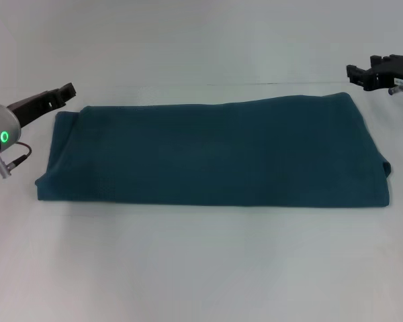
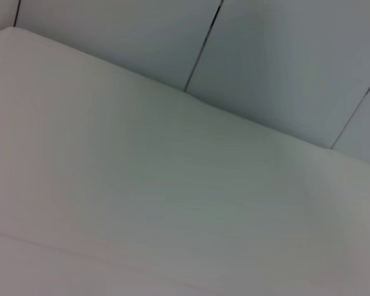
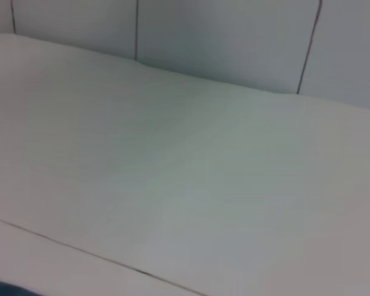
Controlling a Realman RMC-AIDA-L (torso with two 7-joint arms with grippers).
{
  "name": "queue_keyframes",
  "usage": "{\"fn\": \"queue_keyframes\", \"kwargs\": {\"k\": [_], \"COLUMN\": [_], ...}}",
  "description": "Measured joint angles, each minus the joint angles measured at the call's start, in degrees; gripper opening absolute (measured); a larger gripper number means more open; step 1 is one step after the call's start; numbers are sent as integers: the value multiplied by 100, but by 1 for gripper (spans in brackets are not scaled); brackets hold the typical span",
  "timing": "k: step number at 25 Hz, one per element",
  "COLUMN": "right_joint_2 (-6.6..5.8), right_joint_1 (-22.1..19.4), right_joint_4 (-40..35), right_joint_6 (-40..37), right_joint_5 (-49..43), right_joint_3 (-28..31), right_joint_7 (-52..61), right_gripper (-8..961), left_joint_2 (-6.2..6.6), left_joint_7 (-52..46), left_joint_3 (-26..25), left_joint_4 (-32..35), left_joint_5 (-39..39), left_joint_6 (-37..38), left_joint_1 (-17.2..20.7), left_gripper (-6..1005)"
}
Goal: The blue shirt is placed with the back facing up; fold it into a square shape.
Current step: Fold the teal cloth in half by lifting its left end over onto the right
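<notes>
White table (image 1: 201,268) all around, pale panelled wall (image 3: 222,37) behind it in the wrist views. Blue shirt (image 1: 215,151) lies dead center, already folded into a long wide rectangle, plain side up, small bump of fabric on its 3 o'clock edge. Left gripper (image 1: 59,94) sits off the shirt's 10 o'clock corner, not touching. Right gripper (image 1: 363,75) is up at 2 o'clock, also clear and holding nothing. Right claw is partly open; honestly can't tell if the left one is released or clenched.
</notes>
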Motion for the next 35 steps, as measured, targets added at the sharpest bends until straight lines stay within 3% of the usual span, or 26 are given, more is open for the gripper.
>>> {"fn": "queue_keyframes", "kwargs": {"k": [2, 4, 10, 15, 19, 27, 35], "right_joint_2": [-58, -112, -241, -188, -182, -323, -332], "right_joint_1": [-30, -69, -443, -945, -1464, -1873, -1858], "right_joint_4": [-6, -26, -533, -1289, -1626, -1638, -1596], "right_joint_6": [-241, -539, -1906, -3123, -4082, -4768, -4811], "right_joint_5": [2, 1, -7, 29, 359, 525, 514], "right_joint_3": [1, 1, 10, 50, 60, 67, 86], "right_joint_7": [154, 349, 1213, 1899, 2306, 2584, 2656], "right_gripper": [454, 491, 602, 618, 615, 615, 614], "left_joint_2": [5, 35, 104, 113, 115, 111, 54], "left_joint_7": [1, 0, -69, -226, -288, -262, -135], "left_joint_3": [0, 1, 1, 0, 0, 75, 218], "left_joint_4": [1, 14, 319, 675, 932, 1357, 1464], "left_joint_5": [-2, -2, -11, 19, 46, 70, 503], "left_joint_6": [101, 357, 1734, 2688, 3272, 4006, 3855], "left_joint_1": [36, 96, 464, 873, 1195, 1776, 1997], "left_gripper": [355, 513, 819, 901, 898, 891, 884]}}
